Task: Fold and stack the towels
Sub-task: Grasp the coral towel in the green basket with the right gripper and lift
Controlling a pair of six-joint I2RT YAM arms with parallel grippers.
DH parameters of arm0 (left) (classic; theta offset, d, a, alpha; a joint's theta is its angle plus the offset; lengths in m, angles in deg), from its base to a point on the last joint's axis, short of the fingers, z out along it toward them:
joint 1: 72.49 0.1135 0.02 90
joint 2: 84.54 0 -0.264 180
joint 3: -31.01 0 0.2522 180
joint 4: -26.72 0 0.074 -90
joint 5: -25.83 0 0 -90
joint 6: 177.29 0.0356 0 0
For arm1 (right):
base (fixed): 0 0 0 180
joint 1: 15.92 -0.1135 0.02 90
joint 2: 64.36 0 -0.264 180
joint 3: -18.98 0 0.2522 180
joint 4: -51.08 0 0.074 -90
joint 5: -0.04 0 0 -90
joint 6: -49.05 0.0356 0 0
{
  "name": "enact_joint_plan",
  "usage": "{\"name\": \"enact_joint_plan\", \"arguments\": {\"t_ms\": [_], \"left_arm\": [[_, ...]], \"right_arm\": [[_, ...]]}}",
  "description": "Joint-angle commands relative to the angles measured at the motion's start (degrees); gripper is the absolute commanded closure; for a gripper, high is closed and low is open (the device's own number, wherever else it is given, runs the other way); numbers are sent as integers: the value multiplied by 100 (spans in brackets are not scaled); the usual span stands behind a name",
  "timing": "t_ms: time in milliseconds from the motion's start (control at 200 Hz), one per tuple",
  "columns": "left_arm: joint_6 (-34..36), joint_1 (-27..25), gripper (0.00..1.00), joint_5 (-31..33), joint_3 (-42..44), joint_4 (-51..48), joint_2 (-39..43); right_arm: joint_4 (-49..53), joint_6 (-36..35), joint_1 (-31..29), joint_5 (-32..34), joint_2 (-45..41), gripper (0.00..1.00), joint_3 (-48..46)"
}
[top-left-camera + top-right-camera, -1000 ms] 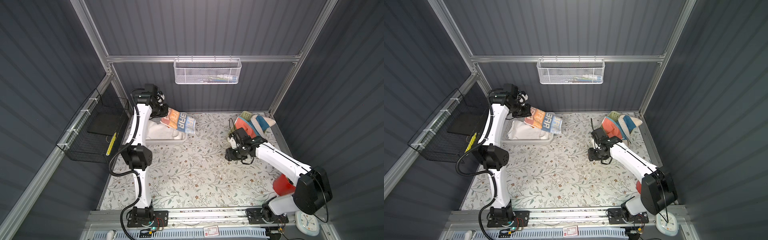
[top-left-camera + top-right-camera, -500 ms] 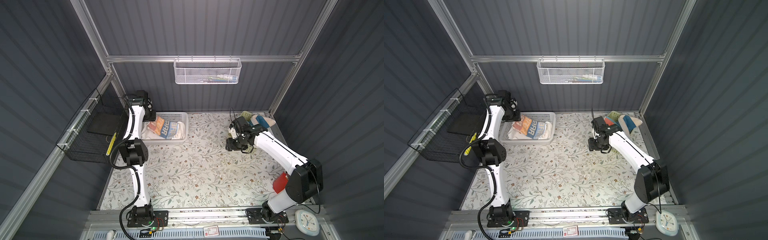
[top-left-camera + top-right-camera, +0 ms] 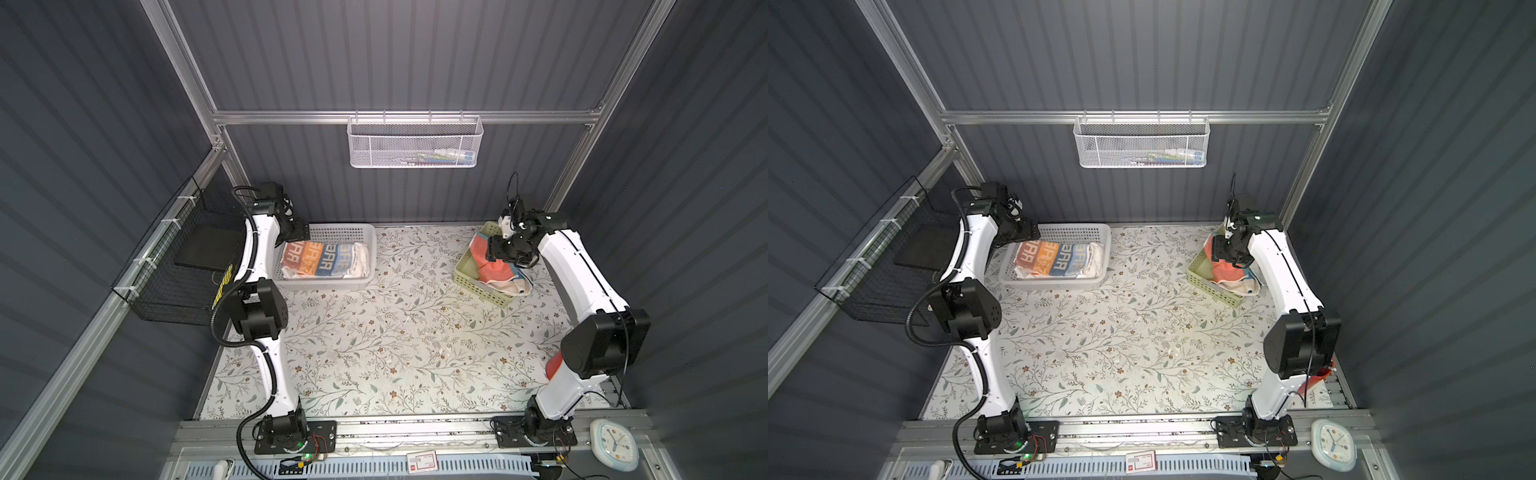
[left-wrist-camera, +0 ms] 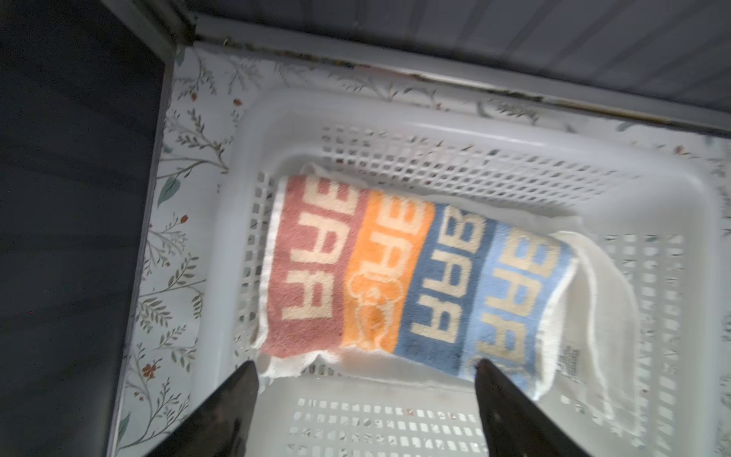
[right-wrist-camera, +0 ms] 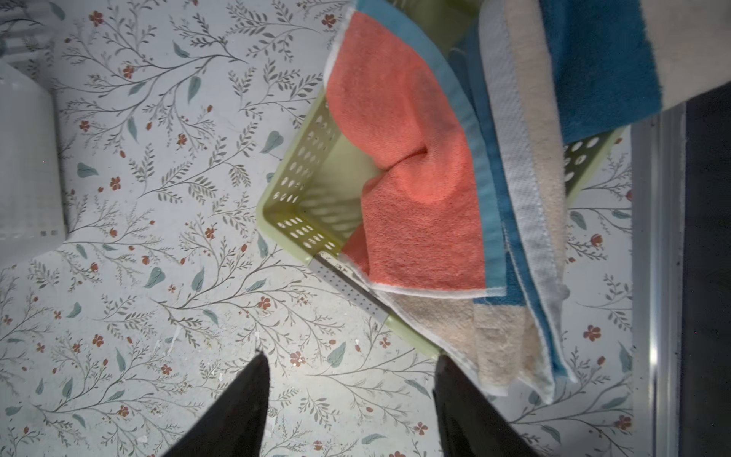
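Note:
The orange-blue towel with big letters lies folded in the white basket at the back left. It rests on the plain white towel. My left gripper hangs open over the basket's left end, holding nothing. At the back right, the coral-orange towel and the cream towel with blue spill out of a green basket. Just above them my right gripper is open and empty.
A flower-patterned covering spans the table. A white mesh basket hangs on the back wall and a black wire basket on the left wall. A clock lies at the front right; a red object sits behind the right arm.
My left gripper lowered the lettered towel into the white basket and opened, letting it go. My right arm swung from mid-table to the back right, over the green basket.

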State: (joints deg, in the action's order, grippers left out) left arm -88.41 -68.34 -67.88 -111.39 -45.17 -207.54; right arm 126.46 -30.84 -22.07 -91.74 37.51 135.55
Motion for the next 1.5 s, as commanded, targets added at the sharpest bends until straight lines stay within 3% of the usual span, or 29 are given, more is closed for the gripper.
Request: {"name": "enact_joint_plan", "arguments": {"t_ms": [0, 185, 525, 615, 690, 785, 896, 1256, 1491], "left_arm": [[51, -210, 17, -754, 270, 305, 214], [-2, -835, 18, -918, 605, 515, 407], [-615, -1774, 20, -1609, 1842, 1372, 921], [-778, -1965, 20, -1708, 2279, 1677, 1114], [-829, -2076, 20, -1717, 2610, 1858, 1285], [-807, -2127, 20, -1688, 2971, 2068, 1511], [-643, -2138, 21, -1563, 3172, 2153, 1740], [-569, -2343, 28, -1866, 3449, 2362, 2382], [-822, -2765, 29, -1949, 3979, 2727, 2791]], "right_arm": [[251, -136, 109, -135, 449, 32, 343], [191, -41, 123, -367, 1327, 30, 887], [161, -114, 132, 30, 3053, 33, 1839], [308, -243, 130, 93, 3398, 42, 2189], [419, -320, 131, 56, 3504, 62, 2463], [350, -310, 109, 54, 3253, 88, 2574], [82, -245, 90, 73, 2601, 99, 2425], [102, -196, -293, -84, 546, 100, 2520], [569, -341, -553, -275, 218, 100, 3496]]}}
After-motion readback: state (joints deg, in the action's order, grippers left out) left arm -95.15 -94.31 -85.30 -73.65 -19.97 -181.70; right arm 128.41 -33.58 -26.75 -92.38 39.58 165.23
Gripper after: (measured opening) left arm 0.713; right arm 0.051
